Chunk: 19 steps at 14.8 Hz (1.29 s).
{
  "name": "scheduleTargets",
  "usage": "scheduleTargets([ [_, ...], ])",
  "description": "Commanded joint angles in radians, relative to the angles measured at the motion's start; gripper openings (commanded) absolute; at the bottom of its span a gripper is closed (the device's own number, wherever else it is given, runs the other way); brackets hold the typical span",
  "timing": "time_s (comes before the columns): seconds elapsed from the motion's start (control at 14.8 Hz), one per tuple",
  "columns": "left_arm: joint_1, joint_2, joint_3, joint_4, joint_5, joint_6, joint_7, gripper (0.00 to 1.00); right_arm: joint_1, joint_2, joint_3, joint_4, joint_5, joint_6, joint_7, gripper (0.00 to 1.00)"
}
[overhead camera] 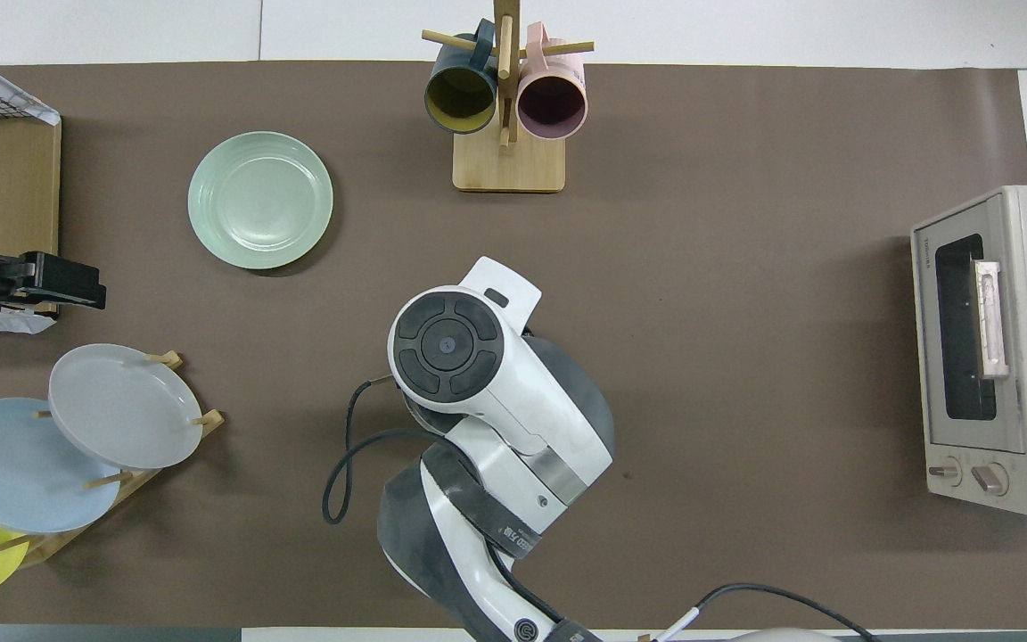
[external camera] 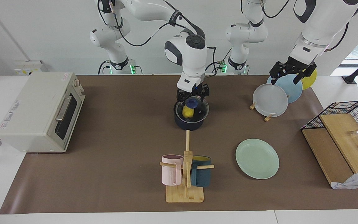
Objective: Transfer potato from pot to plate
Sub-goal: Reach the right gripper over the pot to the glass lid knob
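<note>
Right gripper (external camera: pixel 193 94) hangs over the lidded pot (external camera: pixel 189 121).
Potato (external camera: pixel 187 112) inside; both grippers are open. Left gripper (external camera: pixel 291 72) waits above the plate rack (external camera: pixel 268 117).

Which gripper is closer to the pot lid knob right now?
Right. The right gripper is directly over the lid knob on the pot; the left gripper waits over the plate rack.

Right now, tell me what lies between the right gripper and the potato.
The pot's glass lid with its blue knob: facing view shows the right gripper over it, the potato underneath inside.
</note>
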Motion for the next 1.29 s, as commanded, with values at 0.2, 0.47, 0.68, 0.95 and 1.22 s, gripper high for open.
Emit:
scheduleTargets([
  [0.2,-0.001,-0.013,0.002,-0.011,0.013,-0.001,-0.009,1.0,0.016,-0.022,-0.006,-0.083,-0.016,0.08,0.003,1.0],
  [0.47,-0.001,-0.013,0.002,-0.011,0.013,-0.001,-0.009,1.0,0.014,-0.025,-0.006,-0.097,-0.016,0.087,-0.003,1.0],
  [0.68,-0.001,-0.013,0.002,-0.011,0.013,-0.001,-0.009,1.0,0.016,-0.025,-0.006,-0.095,-0.016,0.087,-0.001,0.88],
  [0.95,-0.001,-0.013,0.002,-0.011,0.013,-0.001,-0.009,1.0,0.016,-0.025,-0.006,-0.095,-0.016,0.086,0.002,0.52],
  [1.22,-0.001,-0.013,0.002,-0.011,0.013,-0.001,-0.009,1.0,0.014,-0.023,-0.006,-0.089,-0.016,0.08,-0.001,0.17],
])
